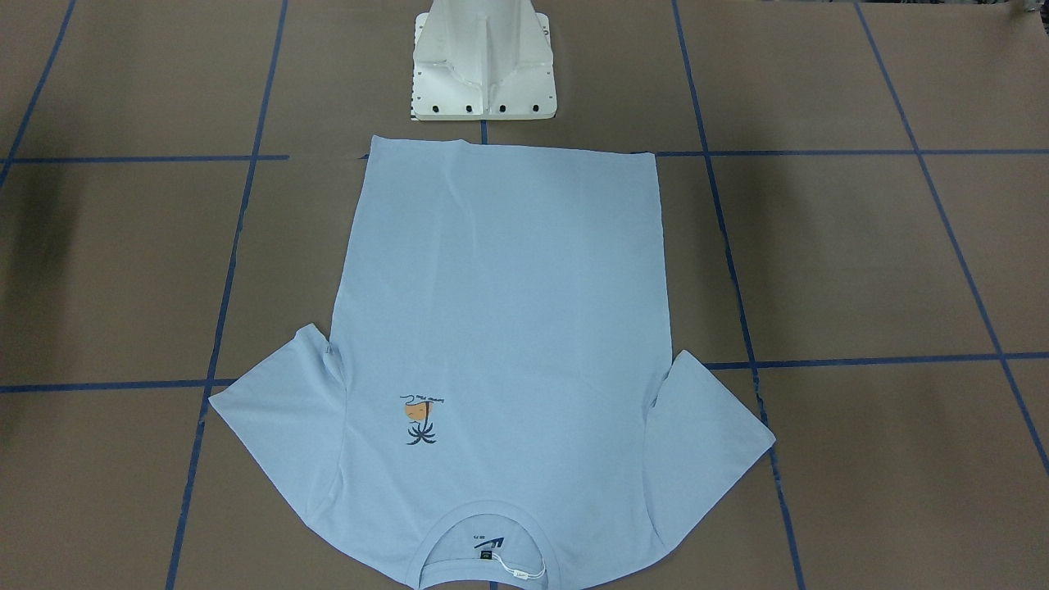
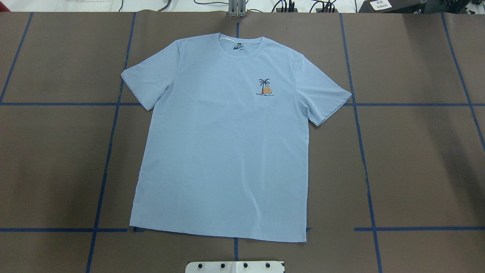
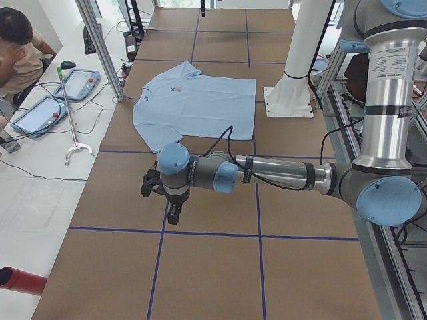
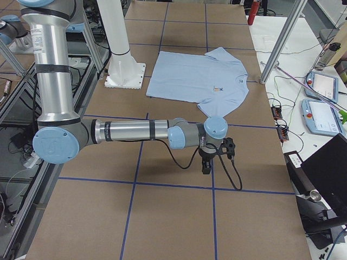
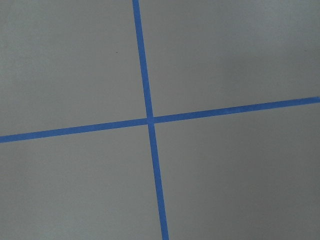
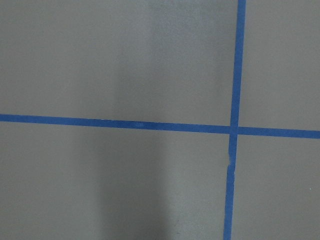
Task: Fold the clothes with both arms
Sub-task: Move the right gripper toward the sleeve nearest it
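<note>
The clothes are one light blue T-shirt (image 2: 223, 144) spread flat and face up in the middle of the table, collar (image 2: 240, 44) away from the robot base, palm print (image 2: 265, 87) showing. In the front-facing view the T-shirt (image 1: 500, 311) lies below the pedestal. The left arm (image 3: 280, 175) stretches low over the table's left end, its gripper (image 3: 173, 215) pointing down, well apart from the T-shirt (image 3: 200, 100). The right arm (image 4: 130, 131) mirrors it at the other end, gripper (image 4: 206, 165) down, apart from the T-shirt (image 4: 190, 76). I cannot tell whether either gripper is open or shut. Both wrist views hold only table.
Blue tape lines (image 2: 363, 151) grid the brown table cover. The white pedestal base (image 1: 483, 65) stands just behind the shirt's hem. A person (image 3: 20, 47) sits beyond the table edge near two pendants (image 3: 80, 83). A red cylinder (image 3: 20, 280) lies off the table.
</note>
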You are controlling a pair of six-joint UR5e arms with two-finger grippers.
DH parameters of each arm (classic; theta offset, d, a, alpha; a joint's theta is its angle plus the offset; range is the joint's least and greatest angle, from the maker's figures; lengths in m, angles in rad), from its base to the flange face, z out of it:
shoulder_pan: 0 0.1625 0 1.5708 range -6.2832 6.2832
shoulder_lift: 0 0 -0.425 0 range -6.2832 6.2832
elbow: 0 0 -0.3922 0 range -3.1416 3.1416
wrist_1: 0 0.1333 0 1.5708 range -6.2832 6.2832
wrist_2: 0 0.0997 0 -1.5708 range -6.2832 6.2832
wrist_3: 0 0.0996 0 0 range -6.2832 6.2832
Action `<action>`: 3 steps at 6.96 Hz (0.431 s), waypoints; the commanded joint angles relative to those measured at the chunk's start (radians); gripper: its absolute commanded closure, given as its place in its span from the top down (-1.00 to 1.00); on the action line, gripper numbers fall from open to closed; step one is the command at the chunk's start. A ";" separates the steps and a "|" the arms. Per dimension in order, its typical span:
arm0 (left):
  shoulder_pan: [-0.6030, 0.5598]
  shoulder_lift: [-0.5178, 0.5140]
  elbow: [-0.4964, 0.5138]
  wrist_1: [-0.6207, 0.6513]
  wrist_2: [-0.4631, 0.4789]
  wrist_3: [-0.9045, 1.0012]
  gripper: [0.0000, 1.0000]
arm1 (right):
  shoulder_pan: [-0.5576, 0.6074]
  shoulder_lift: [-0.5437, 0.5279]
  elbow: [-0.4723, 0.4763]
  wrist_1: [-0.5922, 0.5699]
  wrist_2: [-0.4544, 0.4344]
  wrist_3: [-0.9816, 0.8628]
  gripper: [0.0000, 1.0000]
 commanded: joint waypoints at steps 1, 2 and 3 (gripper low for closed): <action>-0.001 0.005 -0.046 -0.010 0.003 0.023 1.00 | -0.003 -0.007 0.024 0.088 -0.001 0.000 1.00; 0.004 0.011 -0.040 -0.004 0.017 0.021 1.00 | -0.021 -0.014 0.021 0.141 0.001 0.000 1.00; 0.002 0.020 -0.043 -0.005 0.008 0.021 1.00 | -0.042 -0.014 0.023 0.153 0.002 -0.001 1.00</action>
